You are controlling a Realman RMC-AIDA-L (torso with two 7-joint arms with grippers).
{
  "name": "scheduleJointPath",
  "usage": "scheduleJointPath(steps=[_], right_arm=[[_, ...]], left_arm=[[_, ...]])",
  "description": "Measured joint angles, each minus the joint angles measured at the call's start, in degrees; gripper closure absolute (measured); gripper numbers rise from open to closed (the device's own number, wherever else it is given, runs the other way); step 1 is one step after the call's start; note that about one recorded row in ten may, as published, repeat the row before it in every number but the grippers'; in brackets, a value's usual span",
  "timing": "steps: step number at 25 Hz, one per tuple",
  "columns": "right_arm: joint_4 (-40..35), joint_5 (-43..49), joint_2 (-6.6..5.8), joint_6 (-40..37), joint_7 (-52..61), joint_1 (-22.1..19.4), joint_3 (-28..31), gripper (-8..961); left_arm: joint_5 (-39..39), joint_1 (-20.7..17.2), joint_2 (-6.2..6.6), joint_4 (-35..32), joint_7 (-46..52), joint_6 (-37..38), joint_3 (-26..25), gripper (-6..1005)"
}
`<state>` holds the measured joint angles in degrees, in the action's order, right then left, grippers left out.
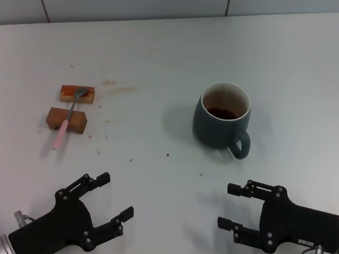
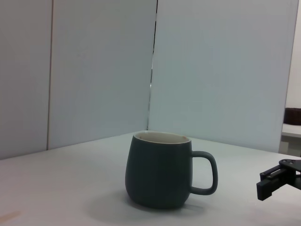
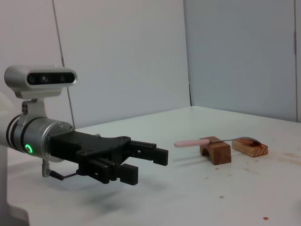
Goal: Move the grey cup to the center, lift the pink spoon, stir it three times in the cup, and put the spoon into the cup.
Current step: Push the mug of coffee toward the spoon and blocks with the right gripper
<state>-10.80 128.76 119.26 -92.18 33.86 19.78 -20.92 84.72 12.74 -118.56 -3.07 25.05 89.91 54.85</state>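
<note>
The grey cup (image 1: 222,119) stands upright on the white table right of the middle, handle turned toward me, dark brown liquid inside; it also shows in the left wrist view (image 2: 160,172). The pink spoon (image 1: 68,117) lies across two brown wooden blocks at the left, pink handle pointing toward me, metal bowl on the far block; the right wrist view shows the spoon (image 3: 197,141) too. My left gripper (image 1: 115,195) hovers open near the front left. My right gripper (image 1: 229,205) is open near the front right, just short of the cup's handle. Neither holds anything.
Two brown wooden blocks (image 1: 66,119) (image 1: 77,94) carry the spoon. Brown stains and specks (image 1: 118,90) mark the table between blocks and cup. A tiled wall (image 1: 162,7) runs behind the table's far edge.
</note>
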Motion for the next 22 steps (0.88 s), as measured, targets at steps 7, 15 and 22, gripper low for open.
scheduleJointPath(steps=[7, 15, 22], right_arm=[[0.26, 0.0, 0.0, -0.47, -0.38, 0.0, 0.01, 287], [0.66, -10.13, -0.06, -5.93, -6.68, -2.45, 4.96, 361], [4.15, -25.66, 0.04, -4.36, -13.48, -3.98, 13.1, 606]], left_arm=[[0.0, 0.0, 0.0, 0.08, 0.0, -0.01, 0.0, 170], [0.01, 0.0, 0.0, 0.09, 0.0, 0.33, -0.02, 171], [-0.04, 0.0, 0.0, -0.15, 0.0, 1.42, -0.19, 170]])
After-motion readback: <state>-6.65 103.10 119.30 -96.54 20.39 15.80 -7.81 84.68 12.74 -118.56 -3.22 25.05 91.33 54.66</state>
